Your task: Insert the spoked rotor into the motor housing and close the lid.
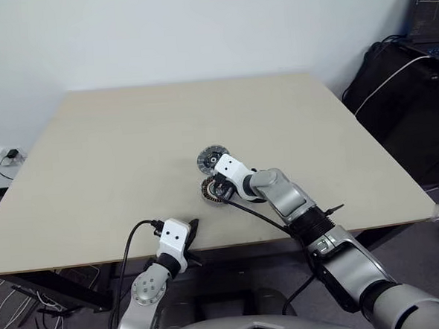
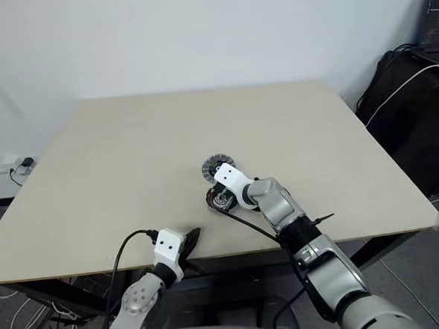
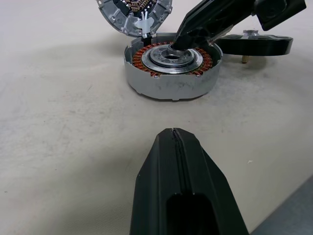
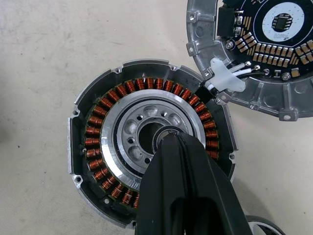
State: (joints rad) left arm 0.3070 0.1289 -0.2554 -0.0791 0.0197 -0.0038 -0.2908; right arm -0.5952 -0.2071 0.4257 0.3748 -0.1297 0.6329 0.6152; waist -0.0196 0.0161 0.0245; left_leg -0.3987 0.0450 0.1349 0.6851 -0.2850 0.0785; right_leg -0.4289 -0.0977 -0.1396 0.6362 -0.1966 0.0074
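rotor (image 3: 254, 43) not yet inserted, lay just beside housing (image 4: 146, 142). lid (image 4: 259, 54) lay open, touching housing rim. right claw (image 4: 172, 142) pinched closed, empty, tip at housing centre bore. left claw (image 3: 173, 139) closed, empty, near housing. insertion and lid closing both left.

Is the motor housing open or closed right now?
Open. The motor housing shows its copper windings uncovered, and the lid lies flipped open beside it on the table.
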